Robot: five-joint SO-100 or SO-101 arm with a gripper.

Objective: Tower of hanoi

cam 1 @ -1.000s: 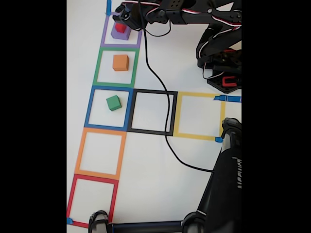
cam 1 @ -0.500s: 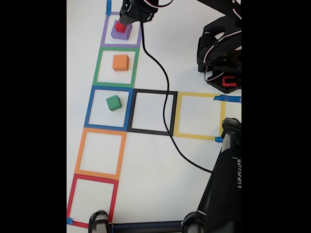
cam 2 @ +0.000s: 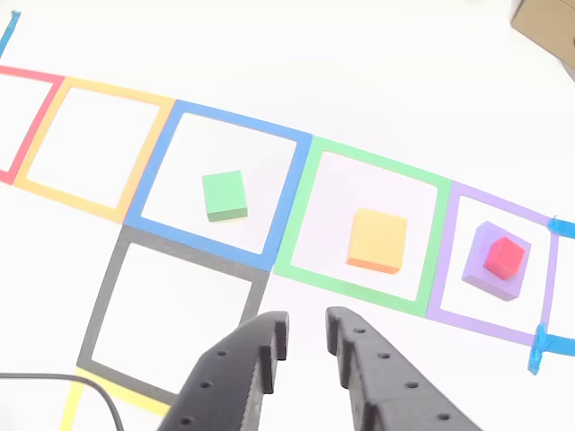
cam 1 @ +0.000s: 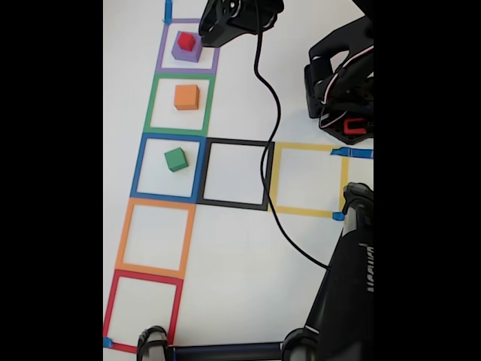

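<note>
The work surface is a white table (cam 1: 240,256) marked with hollow tape squares: in the fixed view a column runs down the left side, purple square (cam 1: 160,53), green square (cam 1: 150,105), blue square (cam 1: 139,167), orange square (cam 1: 124,237) and red square (cam 1: 113,308), with a black square (cam 1: 210,173) and a yellow square (cam 1: 276,179) branching to the right of the blue one. A black cable (cam 1: 269,113) trails across the black and yellow squares, the arm's base (cam 1: 342,90) sits at the right edge, and a dark stand (cam 1: 346,286) fills the lower right corner. A brown box corner (cam 2: 544,27) shows at the top right of the other view. The red block (cam 1: 186,40) sits on the purple block (cam 1: 186,48) inside the purple square; the orange block (cam 1: 186,97) lies alone in the green square and the green block (cam 1: 175,159) alone in the blue square, turned slightly askew to the tape. The blocks are near-cubes with no clear long axis. Compared with a second ago, the gripper (cam 2: 305,337) has left the stack and drawn off to the right in the fixed view; it is released, empty, its jaws slightly parted, hanging near the right edge of the purple square in that view.
</note>
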